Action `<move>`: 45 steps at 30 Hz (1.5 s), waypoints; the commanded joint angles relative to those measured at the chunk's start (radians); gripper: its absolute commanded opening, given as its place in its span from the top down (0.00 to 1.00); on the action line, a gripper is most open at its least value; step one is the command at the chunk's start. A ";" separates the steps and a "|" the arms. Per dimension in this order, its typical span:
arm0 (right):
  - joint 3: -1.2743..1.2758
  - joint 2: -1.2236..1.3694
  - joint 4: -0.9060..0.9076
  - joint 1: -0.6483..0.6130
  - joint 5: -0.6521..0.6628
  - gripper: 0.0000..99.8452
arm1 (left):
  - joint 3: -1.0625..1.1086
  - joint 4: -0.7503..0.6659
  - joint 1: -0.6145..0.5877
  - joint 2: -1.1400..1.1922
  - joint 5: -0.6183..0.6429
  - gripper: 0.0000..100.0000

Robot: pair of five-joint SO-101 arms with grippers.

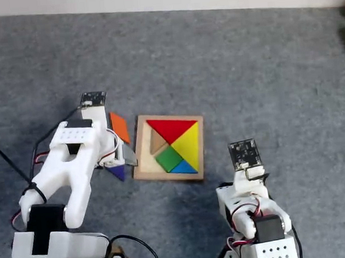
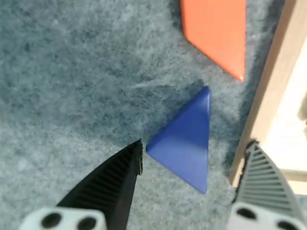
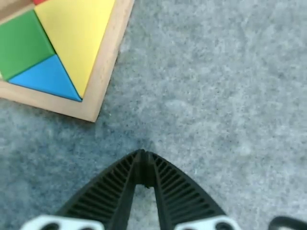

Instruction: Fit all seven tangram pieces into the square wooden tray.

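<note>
The square wooden tray [image 1: 138,158] holds a red triangle [image 1: 171,129], a yellow triangle [image 1: 189,144], a green square [image 1: 168,158] and a light blue triangle [image 1: 184,168]; a patch of bare wood [image 1: 157,143] shows at its left. An orange parallelogram [image 1: 120,127] lies on the carpet left of the tray. Below it lies a dark blue triangle [image 2: 184,143], between the fingers of my open left gripper [image 2: 195,146], close to the tray's edge [image 2: 266,96]. My right gripper [image 3: 144,157] is shut on nothing, over carpet off the tray's near right corner [image 3: 103,72].
Grey carpet [image 1: 245,63] covers the whole table, with free room beyond and to the right of the tray. The left arm [image 1: 68,167] stretches along the tray's left side; the right arm [image 1: 250,206] stands at the near right.
</note>
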 commanded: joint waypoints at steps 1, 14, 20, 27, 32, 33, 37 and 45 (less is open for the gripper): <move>0.114 -0.015 0.007 0.012 -0.003 0.99 | 0.012 0.012 0.024 0.015 0.006 0.77; 0.114 -0.015 0.007 0.012 -0.003 0.99 | 0.013 0.017 0.027 0.015 0.006 0.82; 0.114 -0.015 0.007 0.012 -0.003 0.99 | 0.004 0.012 0.027 0.004 0.005 0.82; 0.114 -0.015 0.007 0.012 -0.003 0.99 | -0.022 0.017 0.018 0.010 -0.083 0.82; 0.114 -0.015 0.007 0.012 -0.003 0.99 | -0.051 0.014 -0.027 0.013 -0.100 0.72; 0.114 -0.015 0.007 0.012 -0.003 0.99 | -0.061 0.012 -0.044 0.013 -0.100 0.69; 0.114 -0.015 0.007 0.012 -0.003 0.99 | -0.105 0.011 -0.076 0.016 -0.118 0.66; 0.114 -0.015 0.007 0.012 -0.003 0.99 | -0.108 -0.020 -0.041 0.018 -0.227 0.70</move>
